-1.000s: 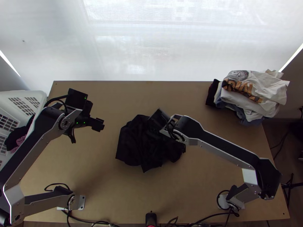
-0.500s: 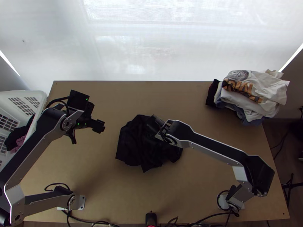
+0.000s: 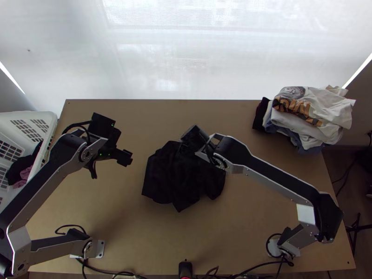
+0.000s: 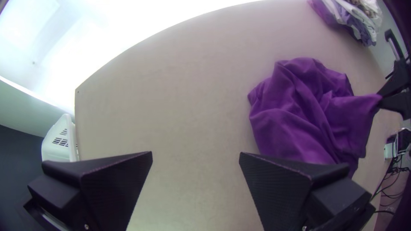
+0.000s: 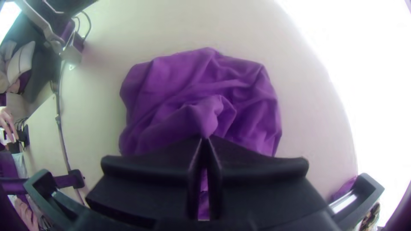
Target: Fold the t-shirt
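1. Far L: white basket (image 3: 49,120) w/ clothes (image 3: 17,169) in it, beside the worktop (image 3: 232,223).
2. L gripper (image 4: 195,156): wide open, nothing betw. its fingers, above the worktop, apart from the shirt.
3. Mid: t-shirt (image 3: 169,186) on the worktop, bunched, w/ loose creases all over; can't ID sleeves, collar or hem.
4. R gripper (image 5: 205,137): closed, pinching a raised bit of the shirt nr its middle; can't tell which part that is.
5. Far R: stack of clothes (image 3: 307,116) at the worktop's far R corner, prob. the finished pcs.
6. Progress, my est.: v. early. Shirt's picked up at one pt only; no flat lay, no neat fold done. Left to do: find edges/corners, spread flat, fold sides & length, prob. then add to stack.
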